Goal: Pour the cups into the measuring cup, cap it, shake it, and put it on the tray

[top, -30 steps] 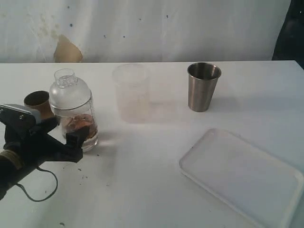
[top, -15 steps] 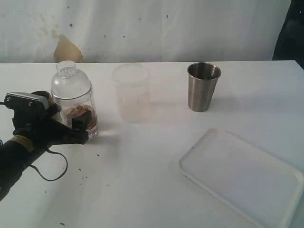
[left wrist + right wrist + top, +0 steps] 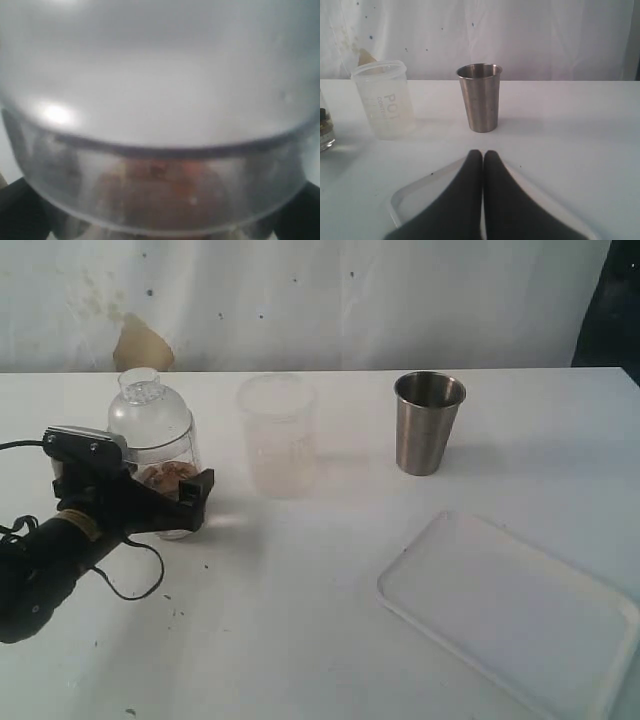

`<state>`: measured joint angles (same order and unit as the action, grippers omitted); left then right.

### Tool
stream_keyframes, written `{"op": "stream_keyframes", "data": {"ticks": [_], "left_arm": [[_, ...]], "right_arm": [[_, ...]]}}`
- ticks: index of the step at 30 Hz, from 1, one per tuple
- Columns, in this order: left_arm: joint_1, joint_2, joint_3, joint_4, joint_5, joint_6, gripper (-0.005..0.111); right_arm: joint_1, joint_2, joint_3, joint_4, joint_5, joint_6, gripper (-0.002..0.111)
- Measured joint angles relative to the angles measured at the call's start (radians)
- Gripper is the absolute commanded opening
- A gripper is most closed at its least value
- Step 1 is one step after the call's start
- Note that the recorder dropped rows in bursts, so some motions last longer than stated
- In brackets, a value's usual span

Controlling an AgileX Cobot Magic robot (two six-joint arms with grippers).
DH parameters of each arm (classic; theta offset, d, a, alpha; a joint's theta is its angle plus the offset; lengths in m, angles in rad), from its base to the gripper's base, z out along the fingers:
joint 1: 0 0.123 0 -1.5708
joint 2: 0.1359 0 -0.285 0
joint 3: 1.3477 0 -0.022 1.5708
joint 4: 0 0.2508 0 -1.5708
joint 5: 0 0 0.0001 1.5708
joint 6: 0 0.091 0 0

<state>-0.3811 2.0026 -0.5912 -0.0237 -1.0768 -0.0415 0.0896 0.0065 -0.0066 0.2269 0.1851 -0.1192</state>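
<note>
— White table (image 3: 330, 570), pale wall. Where's the measuring cup (image 3: 152, 435)?
— Far left, capped, brown bits inside. The left gripper (image 3: 168, 492) straddles it; contact unclear. The right gripper (image 3: 483, 154) is pressed together above the tray (image 3: 500, 600), steel tumbler (image 3: 428, 425) beyond.

A milky white cup (image 3: 277, 435) stands upright near the back of the white table (image 3: 300, 640). It has pale letters on its side. Tiny dark crumbs (image 3: 176, 612) lie on the table near the front. Behind is a white wall (image 3: 400, 300) with small dark dots and a brown patch (image 3: 140, 344).
</note>
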Motion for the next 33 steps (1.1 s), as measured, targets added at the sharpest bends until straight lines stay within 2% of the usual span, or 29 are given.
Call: {"op": "stream_keyframes", "data": {"ticks": [3,6,8,11,17,23,25,27,29,30,33], "left_arm": [[0.000,0.002,-0.016,-0.012,0.000,-0.002,0.101],[0.000,0.002,-0.017,-0.021,0.000,-0.002,0.082],[0.000,0.003,-0.022,-0.025,0.000,-0.002,0.055],[0.000,0.003,-0.028,-0.028,0.005,-0.002,0.000],[0.000,-0.043,-0.002,-0.035,0.047,0.025,0.000],[0.000,-0.229,0.068,-0.030,0.099,0.098,0.000],[0.003,-0.295,0.076,0.070,0.128,0.070,0.000],[0.004,-0.341,0.077,0.238,0.148,0.041,0.000],[-0.007,-0.381,0.077,0.296,0.175,-0.004,0.000],[-0.011,-0.398,0.077,0.269,0.200,-0.013,0.000],[-0.004,-0.427,0.079,0.045,0.270,0.030,0.000]], "right_arm": [[0.000,0.000,0.000,0.000,0.000,0.000,0.000],[0.000,0.000,0.000,0.000,0.000,0.000,0.000],[0.000,0.000,0.000,0.000,0.000,0.000,0.000],[0.000,0.000,0.000,0.000,0.000,0.000,0.000],[0.000,0.000,0.000,0.000,0.000,0.000,0.000],[0.000,0.000,0.000,0.000,0.000,0.000,0.000],[0.000,0.000,0.000,0.000,0.000,0.000,0.000],[0.000,0.000,0.000,0.000,0.000,0.000,0.000],[0.000,0.000,0.000,0.000,0.000,0.000,0.000],[0.000,0.000,0.000,0.000,0.000,0.000,0.000],[0.000,0.000,0.000,0.000,0.000,0.000,0.000]]}}
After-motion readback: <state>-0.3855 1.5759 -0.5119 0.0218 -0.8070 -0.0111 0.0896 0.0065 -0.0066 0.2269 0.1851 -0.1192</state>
